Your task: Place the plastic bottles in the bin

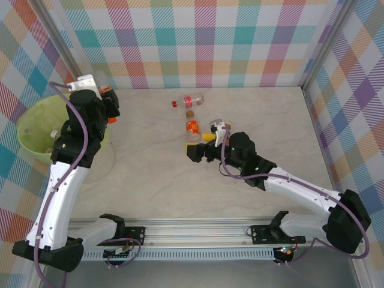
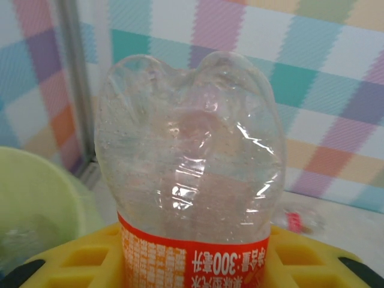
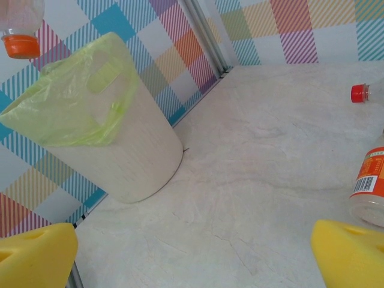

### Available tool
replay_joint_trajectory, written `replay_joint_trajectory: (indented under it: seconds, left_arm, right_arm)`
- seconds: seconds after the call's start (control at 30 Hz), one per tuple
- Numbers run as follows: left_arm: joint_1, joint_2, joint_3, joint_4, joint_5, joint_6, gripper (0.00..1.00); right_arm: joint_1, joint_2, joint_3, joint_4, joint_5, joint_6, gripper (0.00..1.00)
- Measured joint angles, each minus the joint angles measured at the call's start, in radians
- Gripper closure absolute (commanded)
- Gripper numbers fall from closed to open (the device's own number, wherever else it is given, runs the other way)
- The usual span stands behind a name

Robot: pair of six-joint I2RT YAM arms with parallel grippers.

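Left gripper (image 1: 107, 102), clamped on the orange-labelled bottle (image 2: 189, 150) and holding it cap-down, hangs raised beside the bin (image 1: 27, 120), apparently lining up a drop. Right gripper (image 3: 192, 252), fingers wide apart and empty, faces the red-capped bottle (image 1: 187, 101) and another table bottle (image 1: 192, 127), likely next.

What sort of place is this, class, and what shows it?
Probably a lab robot test cell: checked walls box in the table, two arms stand on a metal rail, with a lined bin and loose bottles.

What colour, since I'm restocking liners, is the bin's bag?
The bag is lime green, clearest in right wrist view.
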Motion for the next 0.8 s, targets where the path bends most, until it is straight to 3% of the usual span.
replay_joint_trajectory:
  seconds: [0.23,0.5,0.73,0.8]
  left_arm:
    - [0.218,0.002,0.003,-0.017,-0.106,0.013,0.59]
    - [0.343,0.06,0.014,-0.041,-0.254,0.024,0.57]
    - [0.477,0.078,-0.017,-0.08,-0.408,-0.046,0.38]
    - [0.483,0.084,-0.018,-0.102,-0.414,-0.072,0.26]
  right_arm:
    - [0.0,0.03,0.02,-0.001,-0.015,-0.01,0.01]
    - [0.0,0.06,0.043,0.0,-0.027,-0.018,0.0]
    - [0.0,0.098,0.081,-0.001,-0.045,-0.019,0.0]
    - [0.0,0.107,0.087,-0.001,-0.05,-0.019,0.01]
